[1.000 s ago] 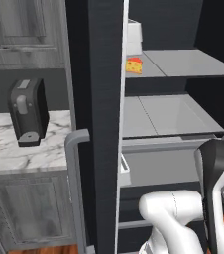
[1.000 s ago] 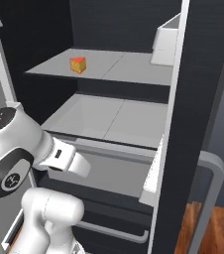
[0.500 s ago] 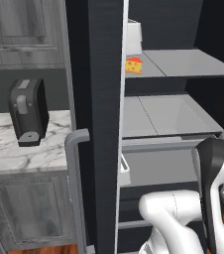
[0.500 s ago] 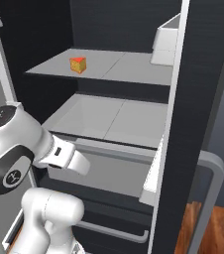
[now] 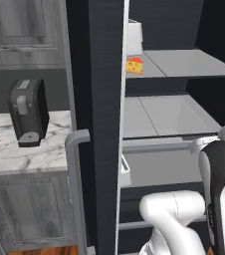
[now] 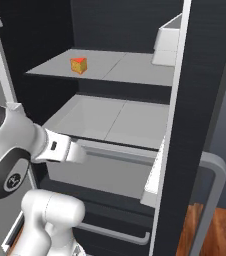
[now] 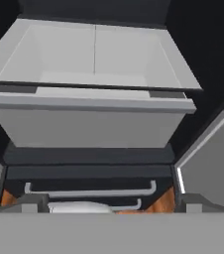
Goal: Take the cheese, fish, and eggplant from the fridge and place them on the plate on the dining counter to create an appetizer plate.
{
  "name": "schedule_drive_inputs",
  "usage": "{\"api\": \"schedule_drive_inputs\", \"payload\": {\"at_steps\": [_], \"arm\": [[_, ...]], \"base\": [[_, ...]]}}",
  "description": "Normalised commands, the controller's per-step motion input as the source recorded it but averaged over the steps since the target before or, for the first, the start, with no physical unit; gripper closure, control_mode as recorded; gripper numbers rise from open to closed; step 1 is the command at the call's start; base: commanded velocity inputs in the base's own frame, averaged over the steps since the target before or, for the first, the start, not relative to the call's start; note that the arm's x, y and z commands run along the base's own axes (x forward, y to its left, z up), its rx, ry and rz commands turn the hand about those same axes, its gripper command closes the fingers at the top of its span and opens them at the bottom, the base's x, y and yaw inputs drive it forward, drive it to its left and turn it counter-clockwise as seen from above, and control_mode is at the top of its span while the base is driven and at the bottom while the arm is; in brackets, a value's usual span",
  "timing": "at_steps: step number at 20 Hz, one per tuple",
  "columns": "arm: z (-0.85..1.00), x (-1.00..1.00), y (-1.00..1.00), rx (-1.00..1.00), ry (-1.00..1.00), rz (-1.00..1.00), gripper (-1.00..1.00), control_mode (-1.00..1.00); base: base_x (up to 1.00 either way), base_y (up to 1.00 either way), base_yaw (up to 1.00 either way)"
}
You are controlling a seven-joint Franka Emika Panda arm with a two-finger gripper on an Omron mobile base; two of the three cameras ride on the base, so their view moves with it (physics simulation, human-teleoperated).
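We find the fridge open, the cheese alone on its upper shelf. The gripper faces the drawer, jaws spread wide, holding nothing.

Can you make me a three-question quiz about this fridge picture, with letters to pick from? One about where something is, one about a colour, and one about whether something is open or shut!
1. Where is the cheese?
A. on the upper shelf of the fridge
B. on the marble counter top
C. on the floor

2. What colour is the cheese?
A. green
B. yellow-orange
C. blue

3. How is the fridge door?
A. shut tight
B. taken off
C. swung open

Answers:
1. A, the wedge sits on the top grey shelf in both base views.
2. B, it is yellow-orange in the left base view.
3. C, the pale shelves inside show and the door edge stands out toward the camera.
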Motion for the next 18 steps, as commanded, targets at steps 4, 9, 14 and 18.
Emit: {"api": "schedule_drive_inputs", "payload": {"at_steps": [4, 9, 14, 18], "arm": [[0.55, 0.32, 0.14, 0.04, -0.36, 0.14, -1.00, -1.00], [0.45, 0.28, 0.12, 0.00, -0.21, 0.01, -1.00, -1.00], [0.53, 0.14, 0.14, 0.00, 0.00, 0.00, -1.00, -1.00], [0.57, 0.26, 0.08, 0.00, 0.00, 0.00, -1.00, -1.00]], "base": [[0.00, 0.00, 0.00], [0.00, 0.00, 0.00], [0.00, 0.00, 0.00], [0.00, 0.00, 0.00]]}}
